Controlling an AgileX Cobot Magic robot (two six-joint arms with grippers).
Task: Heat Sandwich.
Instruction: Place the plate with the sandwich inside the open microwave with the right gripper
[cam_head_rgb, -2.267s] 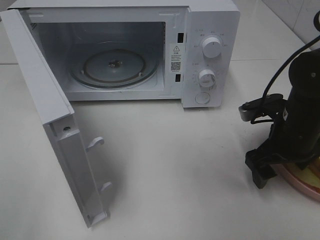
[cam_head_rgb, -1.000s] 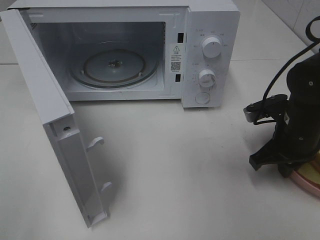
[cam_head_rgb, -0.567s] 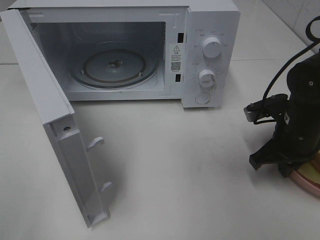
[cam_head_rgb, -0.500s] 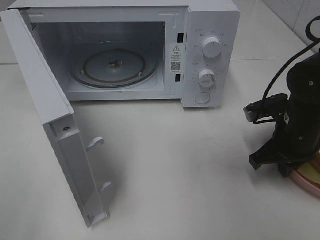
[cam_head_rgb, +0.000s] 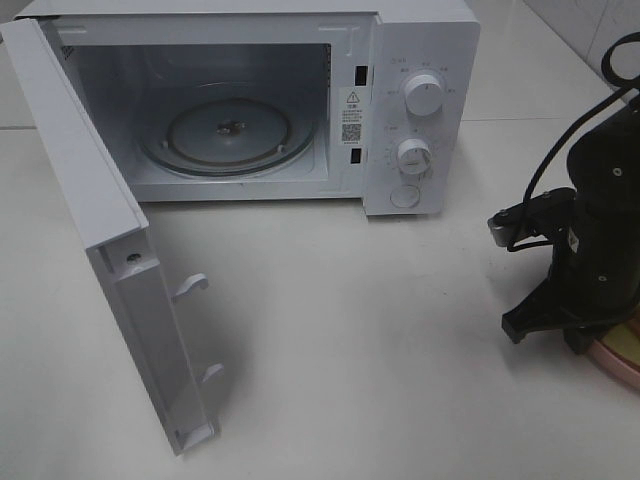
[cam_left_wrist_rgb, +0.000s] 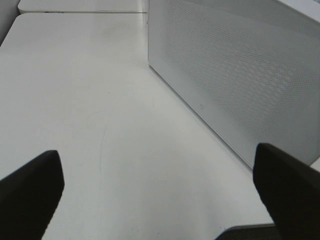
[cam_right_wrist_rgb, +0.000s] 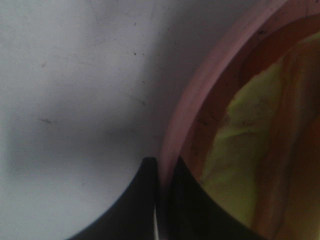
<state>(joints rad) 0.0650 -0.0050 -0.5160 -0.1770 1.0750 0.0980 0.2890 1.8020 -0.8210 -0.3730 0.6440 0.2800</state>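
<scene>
A white table (cam_head_rgb: 350, 330) fills the scene, and pale wall tiles show in the upper right corner of the high view.

At the right edge of that view, in the lower half, the right gripper (cam_right_wrist_rgb: 161, 170) is clenched on the rim of a round pink plate (cam_right_wrist_rgb: 185, 110). In its wrist view the two dark fingers are pressed together, with the thin pink edge caught between them. The plate lies on the table, and only a small part of it shows in the high view, in the lower right corner, under the black arm. The sandwich (cam_right_wrist_rgb: 235, 165) lies on this plate, just inside the rim near the fingers. Its pale yellow-green filling is clear, but the rest of it is blurred.

The left gripper (cam_left_wrist_rgb: 159, 192) does not appear in the high view. In its own wrist view the two black fingers (cam_left_wrist_rgb: 30, 195) are spread wide and hold nothing; only bare table is between them. Near it stands the perforated outer face of the microwave door (cam_left_wrist_rgb: 235, 75).

The white microwave (cam_head_rgb: 420, 60) stands in the upper middle of the high view, well apart from the plate. Its door is swung fully open toward the lower left. Inside, the glass turntable (cam_head_rgb: 228, 130) has nothing on it. On the right panel there are two round knobs, the upper knob (cam_head_rgb: 425, 95) above the lower knob (cam_head_rgb: 413, 155), and a round button (cam_head_rgb: 404, 196) below them.
</scene>
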